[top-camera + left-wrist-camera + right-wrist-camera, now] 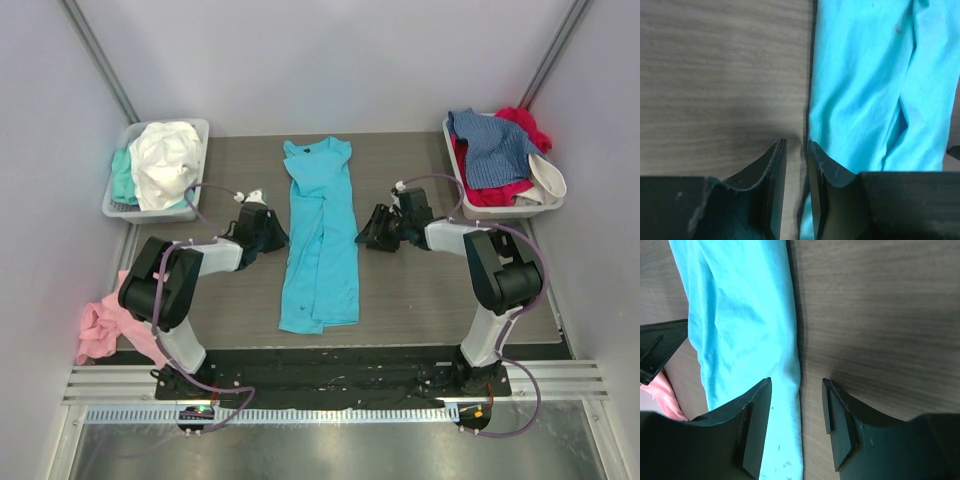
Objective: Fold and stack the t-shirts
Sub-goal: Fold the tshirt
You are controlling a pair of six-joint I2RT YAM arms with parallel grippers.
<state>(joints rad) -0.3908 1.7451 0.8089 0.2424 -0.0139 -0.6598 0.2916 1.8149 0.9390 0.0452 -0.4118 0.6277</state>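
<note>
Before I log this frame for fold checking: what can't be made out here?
- Left hand: whether it pinches the edge of the turquoise t-shirt; left wrist view, fingers nearly closed over it.
- Mint t-shirt: top view, mostly buried under the white t-shirt.
- Pink t-shirt: top view, partly behind the left arm.
</note>
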